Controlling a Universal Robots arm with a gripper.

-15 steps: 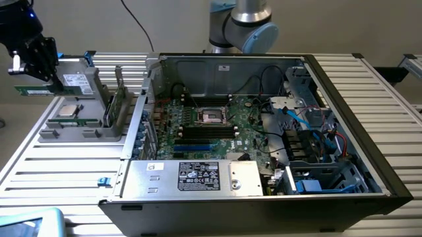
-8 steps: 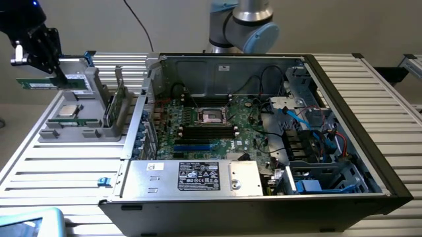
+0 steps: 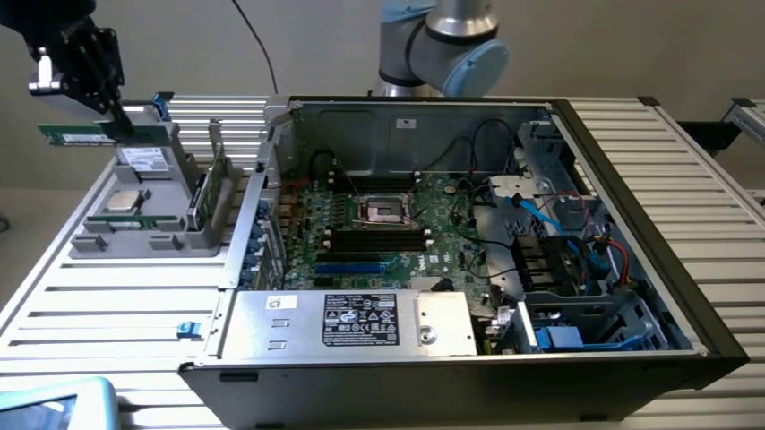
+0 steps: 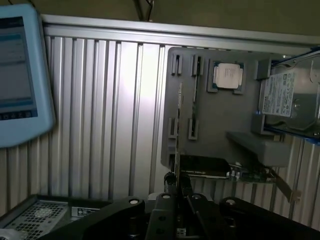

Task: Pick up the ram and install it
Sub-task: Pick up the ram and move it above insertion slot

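Ribbed metal slats formed the tabletop (image 3: 107,305), which carried one open computer case (image 3: 646,224) and, to the exterior view's left of it, one grey tray (image 3: 90,240). One arm's pincer (image 3: 117,121) hung above the far end of that tray, its fingers closed on a single ram (image 3: 70,134). The stick was held near its middle, level and clear of the tray, with one end reaching toward the exterior view's left.

From the wrist view the same ram (image 4: 178,120) appeared edge-on as a thin line running out from the pincer (image 4: 176,181) over the grey tray (image 4: 220,120). One square silver processor chip (image 4: 228,76) sat in a recess of the tray, and one hard drive (image 4: 287,95) stood at the tray's end. One pale blue tablet (image 4: 20,75) lay on the slats, well apart from the tray.

Inside the case lay one green motherboard (image 3: 442,228) with one processor socket (image 3: 385,210) and, just beside it, a bank of dark memory slots (image 3: 376,239) too close together to count. One labelled power supply (image 3: 347,318) filled the case's near corner.
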